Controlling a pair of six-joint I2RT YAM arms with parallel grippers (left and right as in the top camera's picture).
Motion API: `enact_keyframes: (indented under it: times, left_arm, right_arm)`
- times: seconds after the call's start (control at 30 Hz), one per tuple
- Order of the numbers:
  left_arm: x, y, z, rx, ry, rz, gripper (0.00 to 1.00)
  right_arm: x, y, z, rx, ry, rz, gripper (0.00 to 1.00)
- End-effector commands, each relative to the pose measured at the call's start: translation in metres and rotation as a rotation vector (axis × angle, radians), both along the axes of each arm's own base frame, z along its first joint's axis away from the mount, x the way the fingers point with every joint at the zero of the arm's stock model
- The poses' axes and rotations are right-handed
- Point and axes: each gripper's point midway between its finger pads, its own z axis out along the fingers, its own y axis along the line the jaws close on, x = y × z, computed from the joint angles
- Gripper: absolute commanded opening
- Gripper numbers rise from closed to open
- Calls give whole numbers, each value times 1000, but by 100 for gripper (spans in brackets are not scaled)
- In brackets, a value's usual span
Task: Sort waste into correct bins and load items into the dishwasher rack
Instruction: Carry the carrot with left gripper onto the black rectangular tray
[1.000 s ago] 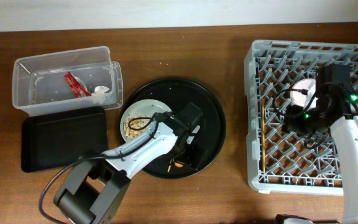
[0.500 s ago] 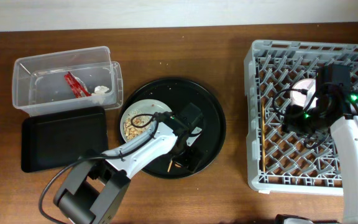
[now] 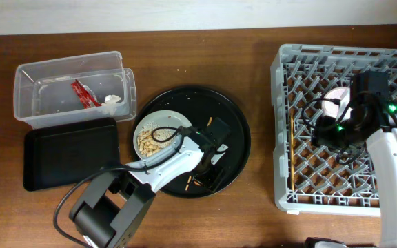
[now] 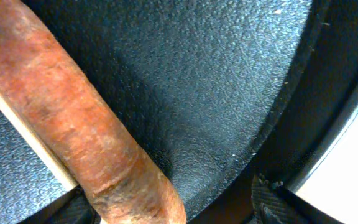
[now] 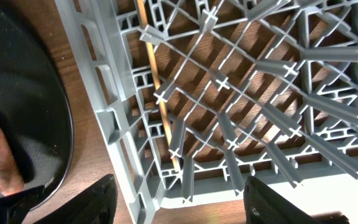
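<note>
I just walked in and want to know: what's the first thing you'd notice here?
The big grey rack on the right stands out most, the largest thing on the table. Next comes the round black tray in the middle, holding an orange-brown sausage and a plate of food scraps.

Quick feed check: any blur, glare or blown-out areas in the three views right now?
Overhead: sharp, evenly lit, soft shadows only. Left wrist: sausage looms very close, texture of the round black tray crisp, lower right corner blown out white. Right wrist: dishwasher rack in focus, right gripper dark and soft at the bottom edge, washed-out strip beneath the rack.
</note>
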Motion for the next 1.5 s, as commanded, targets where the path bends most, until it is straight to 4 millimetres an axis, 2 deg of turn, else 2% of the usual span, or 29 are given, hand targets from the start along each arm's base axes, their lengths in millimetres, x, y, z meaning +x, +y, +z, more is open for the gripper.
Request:
enact_keyframes:
  times: [0.0,0.4,0.53,0.7,0.83,1.03,1.17,1.27,1.33,1.37,1.47]
  left_arm:
    - [3,5,-7,45,-18,-16,72]
    - [16,5,-7,54,-80,-12,51]
    - [16,5,-7,52,-82,-12,35]
    - [21,9,-6,78,-109,-6,34]
    - [30,8,5,92,-140,0,24]
    - [48,1,45,70,-220,11,24]
    - [70,21,98,60,-354,78,24]
    - [87,56,134,42,-430,209,24]
    - [101,88,149,37,-460,308,24]
    - [109,111,155,43,-471,375,24]
    - [124,171,156,83,-465,546,24]
  right_arm:
    - [0,0,4,3,-14,3,64]
    - [-1,1,4,3,-11,3,64]
    - [-1,0,4,3,-11,3,64]
    - [-1,0,4,2,-11,7,64]
    - [-2,1,3,2,-8,6,64]
    - [-2,0,3,0,-7,10,64]
    - [-2,0,3,-1,-7,10,64]
    - [-2,0,3,-2,-7,10,64]
    - [-2,0,3,-2,-7,10,64]
    - [-2,0,3,-2,-7,10,64]
    - [-2,0,3,-2,-7,10,64]
